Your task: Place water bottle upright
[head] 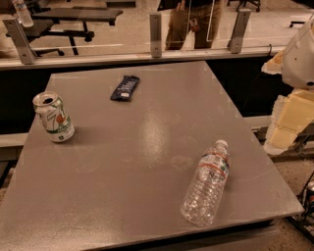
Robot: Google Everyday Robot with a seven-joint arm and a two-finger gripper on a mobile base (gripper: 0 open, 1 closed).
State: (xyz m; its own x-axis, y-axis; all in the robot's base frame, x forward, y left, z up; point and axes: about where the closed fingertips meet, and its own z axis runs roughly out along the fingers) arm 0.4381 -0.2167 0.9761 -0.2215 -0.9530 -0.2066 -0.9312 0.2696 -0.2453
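The water bottle (208, 184) lies on its side near the front right corner of the grey table (137, 147). It is clear ribbed plastic with a white-and-red label band, and its white cap (222, 144) points away from me. The gripper (293, 117) shows as pale blocky parts under a white arm section (300, 56) at the right edge of the view. It is off the table, up and to the right of the bottle, and holds nothing that I can see.
A white-and-green soda can (54, 117) stands upright at the table's left side. A dark snack packet (124, 88) lies flat near the back. A railing with a glass panel (155, 34) runs behind the table. A small bottle (22, 12) stands beyond it.
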